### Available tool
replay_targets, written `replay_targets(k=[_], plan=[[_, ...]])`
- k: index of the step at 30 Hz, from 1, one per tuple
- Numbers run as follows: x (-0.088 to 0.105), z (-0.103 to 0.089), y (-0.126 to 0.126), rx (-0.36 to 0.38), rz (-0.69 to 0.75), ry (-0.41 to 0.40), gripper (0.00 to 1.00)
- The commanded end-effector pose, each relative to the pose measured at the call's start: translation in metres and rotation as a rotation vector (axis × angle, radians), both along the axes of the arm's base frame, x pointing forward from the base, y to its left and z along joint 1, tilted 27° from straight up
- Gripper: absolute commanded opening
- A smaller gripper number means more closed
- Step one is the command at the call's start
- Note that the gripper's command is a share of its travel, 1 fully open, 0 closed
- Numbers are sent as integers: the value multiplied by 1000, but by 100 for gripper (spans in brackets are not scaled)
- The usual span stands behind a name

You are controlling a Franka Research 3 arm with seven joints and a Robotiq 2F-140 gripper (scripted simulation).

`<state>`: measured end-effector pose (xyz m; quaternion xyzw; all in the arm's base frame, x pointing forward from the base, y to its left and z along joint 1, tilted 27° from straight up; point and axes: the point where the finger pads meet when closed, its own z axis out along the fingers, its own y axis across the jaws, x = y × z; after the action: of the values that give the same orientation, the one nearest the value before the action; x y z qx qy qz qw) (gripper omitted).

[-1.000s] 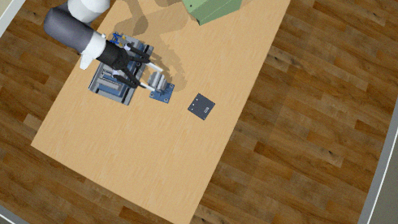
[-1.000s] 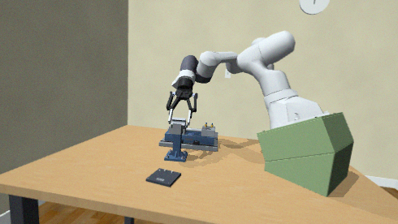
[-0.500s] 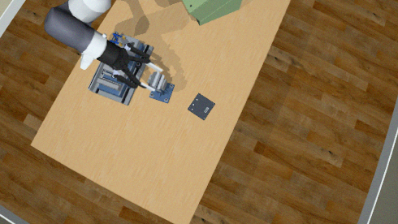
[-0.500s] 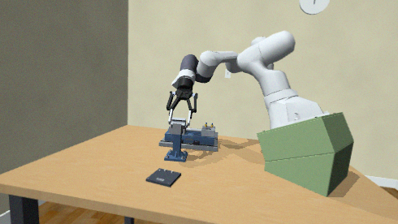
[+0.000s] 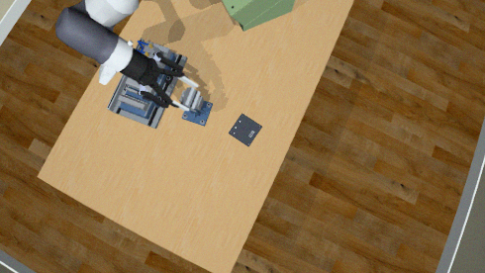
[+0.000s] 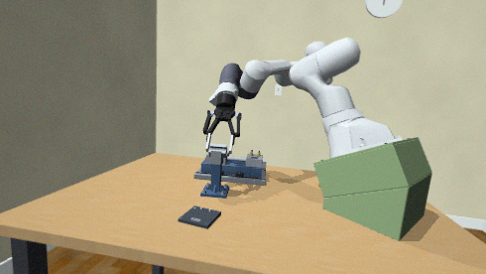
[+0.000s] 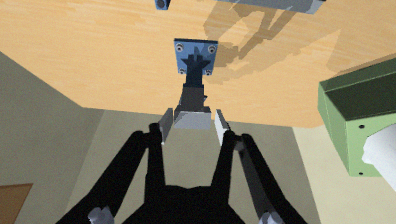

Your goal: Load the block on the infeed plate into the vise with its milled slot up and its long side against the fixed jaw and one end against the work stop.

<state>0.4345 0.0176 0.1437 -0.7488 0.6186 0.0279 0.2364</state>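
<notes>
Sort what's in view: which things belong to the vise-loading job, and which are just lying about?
Job: grey metal block resting in the blue V-block; grey-and-blue vise; dark square infeed plate; black two-finger gripper astride the block.
Just there: green angular box housing; white wall clock.
</notes>
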Motion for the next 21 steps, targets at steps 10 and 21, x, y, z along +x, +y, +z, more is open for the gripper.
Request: replay_targets(k=[10,21], plan=[[1,2,2,-51,-40,-6,51],[1,3,4,-112,-60,-13,51]])
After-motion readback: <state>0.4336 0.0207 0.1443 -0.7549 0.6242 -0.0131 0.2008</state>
